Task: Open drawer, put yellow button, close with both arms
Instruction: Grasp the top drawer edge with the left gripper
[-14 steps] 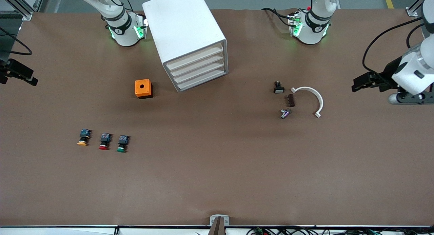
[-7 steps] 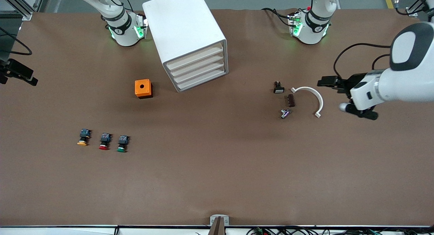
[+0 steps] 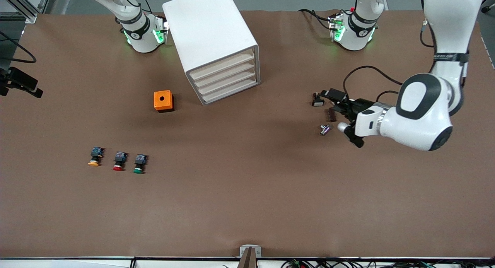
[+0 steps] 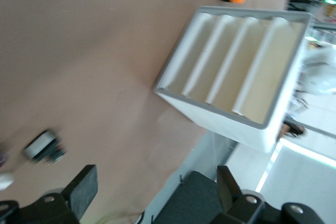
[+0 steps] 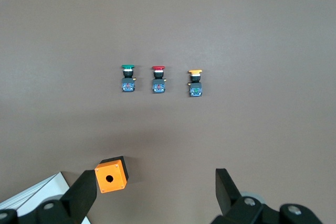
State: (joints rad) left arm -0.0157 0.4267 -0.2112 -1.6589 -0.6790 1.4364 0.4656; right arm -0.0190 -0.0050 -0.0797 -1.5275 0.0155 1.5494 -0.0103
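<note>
1. Brown table carries everything; white cabinet stands on it, taken as landmark.
2. Orange cube just beside cabinet, toward the right arm's end.
3. Yellow button, red button, green button in a row, well nearer the front camera than cabinet.
4. Small dark parts toward the left arm's end from cabinet.

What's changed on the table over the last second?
The left arm swung in from the table's edge toward the cabinet; its left gripper now hangs open over the small parts and hides the white curved piece. Nothing was taken hold of. The right gripper waits open; the drawer stays shut, and the yellow button stays in its row.
</note>
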